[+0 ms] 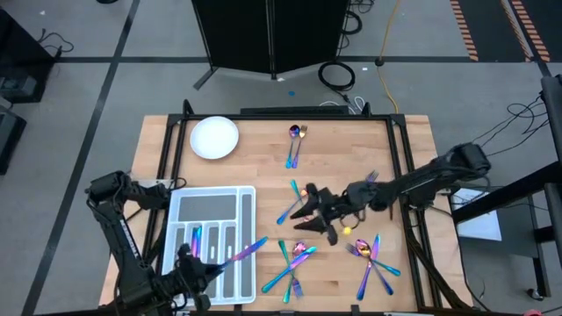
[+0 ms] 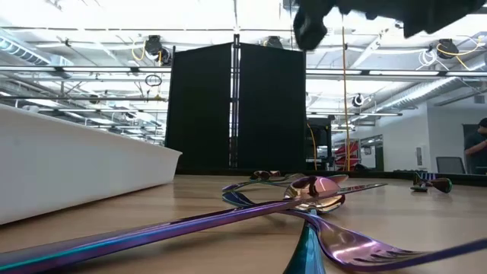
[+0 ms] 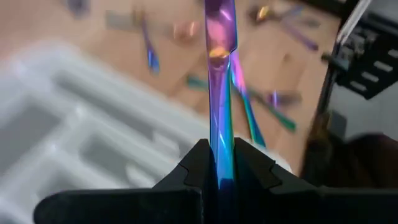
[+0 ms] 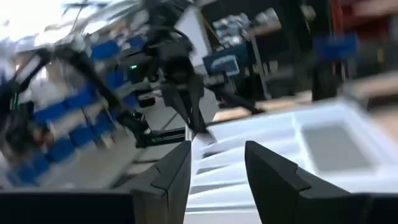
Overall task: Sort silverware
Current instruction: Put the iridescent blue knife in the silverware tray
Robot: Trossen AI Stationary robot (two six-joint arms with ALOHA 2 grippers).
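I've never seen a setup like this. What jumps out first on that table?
Rainbow-coloured silverware lies scattered over the wooden table, in small crossed heaps near the front and one at the back. The left tool grips a knife over the white tray at the front left. The right tool hangs open mid-table, and a white plate sits at the back left.

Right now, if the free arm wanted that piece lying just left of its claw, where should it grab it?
Probably mid-handle, from straight above. The piece lies flat and slanted, crossed with another piece, so the open right end effector should turn its fingers across the slim handle.
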